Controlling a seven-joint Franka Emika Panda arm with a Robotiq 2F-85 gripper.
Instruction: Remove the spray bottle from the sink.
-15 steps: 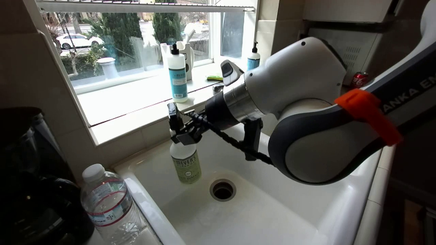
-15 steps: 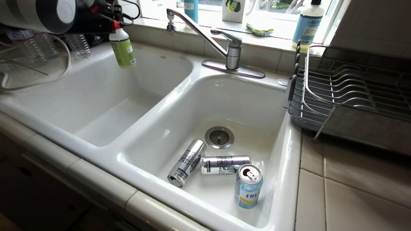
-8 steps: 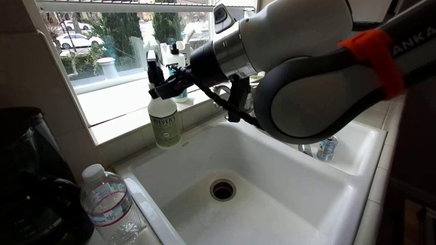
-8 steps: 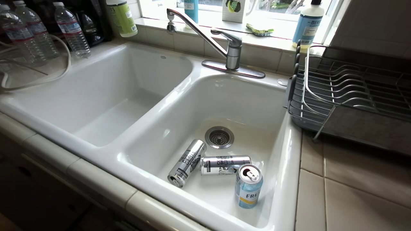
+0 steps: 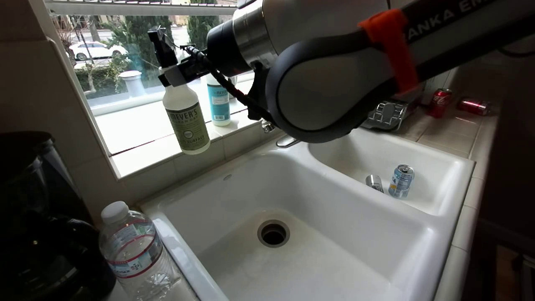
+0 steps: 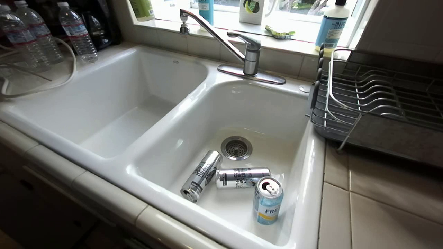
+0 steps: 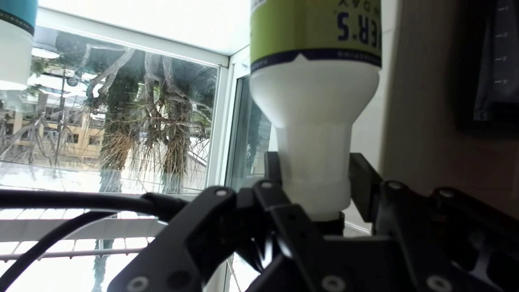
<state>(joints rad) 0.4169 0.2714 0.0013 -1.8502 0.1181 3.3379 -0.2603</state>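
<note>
Spray bottle [image 5: 188, 121]: out of the sink [image 5: 317, 263], tilted, held up nr the window sill [image 5: 129, 136]; can't tell if its base touches. Black trigger head [image 5: 165, 50] up top.
Gripper [image 7: 318, 178]: pinching the bottle's white neck [image 7: 314, 162], 1 finger [image 7: 272, 168] each side in wrist vw, just below trigger head.
Lg basin [image 5: 267, 184]: dark round drain [image 5: 273, 236] in its floor.
Sm basin [image 6: 263, 107]: 2 silver cans [image 6: 201, 176] on their sides, 1 lt-blue can [image 6: 267, 204] upright, strainer [image 6: 236, 148] nr.
Faucet [image 6: 251, 62]: chrome, spout turned twd lg basin side.
Sill: 2 blue-label bottles [image 6: 206, 14], white container [image 6: 251, 14] btwn.
Bench [image 6: 384, 207]: 3 clear water bottles [image 6: 78, 33] beside lg basin, dish rack [image 6: 387, 133] beside sm basin.
</note>
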